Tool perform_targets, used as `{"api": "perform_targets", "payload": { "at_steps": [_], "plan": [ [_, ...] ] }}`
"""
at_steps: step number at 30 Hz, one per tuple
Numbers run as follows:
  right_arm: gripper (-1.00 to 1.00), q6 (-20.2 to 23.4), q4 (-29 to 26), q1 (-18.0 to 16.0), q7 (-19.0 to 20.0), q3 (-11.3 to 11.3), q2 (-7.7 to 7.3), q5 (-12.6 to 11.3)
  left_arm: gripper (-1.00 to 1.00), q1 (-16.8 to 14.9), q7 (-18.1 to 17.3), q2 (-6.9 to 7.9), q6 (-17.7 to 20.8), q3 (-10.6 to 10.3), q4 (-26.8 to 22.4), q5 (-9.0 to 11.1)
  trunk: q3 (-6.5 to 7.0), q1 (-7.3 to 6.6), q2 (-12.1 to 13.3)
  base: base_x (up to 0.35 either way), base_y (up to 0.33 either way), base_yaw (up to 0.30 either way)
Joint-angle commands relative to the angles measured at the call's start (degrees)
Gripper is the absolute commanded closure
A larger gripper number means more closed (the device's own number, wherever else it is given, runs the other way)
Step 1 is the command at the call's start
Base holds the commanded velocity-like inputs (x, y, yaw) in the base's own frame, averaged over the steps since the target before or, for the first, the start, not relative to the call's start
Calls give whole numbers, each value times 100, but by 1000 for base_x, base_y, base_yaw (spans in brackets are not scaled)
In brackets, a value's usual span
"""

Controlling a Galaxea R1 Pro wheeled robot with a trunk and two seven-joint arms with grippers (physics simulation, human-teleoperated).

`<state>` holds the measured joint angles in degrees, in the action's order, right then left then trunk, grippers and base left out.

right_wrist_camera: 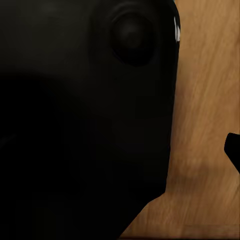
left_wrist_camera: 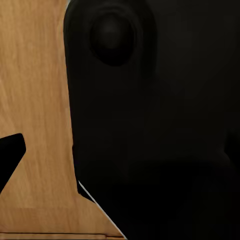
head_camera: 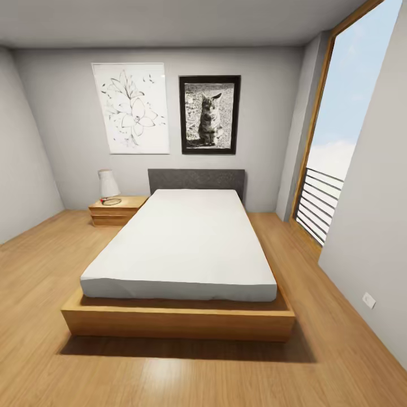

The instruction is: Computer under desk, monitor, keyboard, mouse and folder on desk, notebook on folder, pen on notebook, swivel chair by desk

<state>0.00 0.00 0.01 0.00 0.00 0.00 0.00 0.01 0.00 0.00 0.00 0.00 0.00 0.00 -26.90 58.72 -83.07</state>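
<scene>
wooden floor is seen all round a bed, taken here as the landmark. white mattress on a low wood frame, dark headboard against the far wall. beside the head of the bed, a nightstand with a white lamp. above the headboard, two pictures are hung: a flower drawing and a framed cat photo. past the other side of the bed, a tall window with a railing.

none of the task's things can be placed from this spot: desk, chair, folder and the rest are judged to lie elsewhere in the room, so the search is not yet begun in earnest.

in both wrist views a dark body of the robot is seen close up over floor boards; a small dark tip shows at the edge of each, too little to read. the pincers' opening cannot be told, nor whether anything is held.

risks, as judged: the frame's low corner could be struck by the base if a turn is made tight to the bed; with arms tucked and wrist views blocked, clearance would be poorly seen. time could be lost if the turn is made toward the window side and the desk lies elsewhere.
</scene>
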Motion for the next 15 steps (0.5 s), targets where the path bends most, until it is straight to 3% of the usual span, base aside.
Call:
{"api": "perform_targets", "payload": {
  "at_steps": [1,7,15],
  "plan": [
    [-100,33,-33,33,33,-33,33,-32,-100,-26,-33,-33,33,-9,-33,-33,-3,0,-1,0,0,0],
    [-100,73,-18,92,44,-32,159,-38,-100,-7,-29,-220,73,-9,-120,-17,-3,0,-1,48,0,0],
    [-100,-168,-10,83,44,-26,150,-44,-100,-1,-26,-254,79,-14,-140,-9,-3,0,-1,283,0,0]
  ]
}}
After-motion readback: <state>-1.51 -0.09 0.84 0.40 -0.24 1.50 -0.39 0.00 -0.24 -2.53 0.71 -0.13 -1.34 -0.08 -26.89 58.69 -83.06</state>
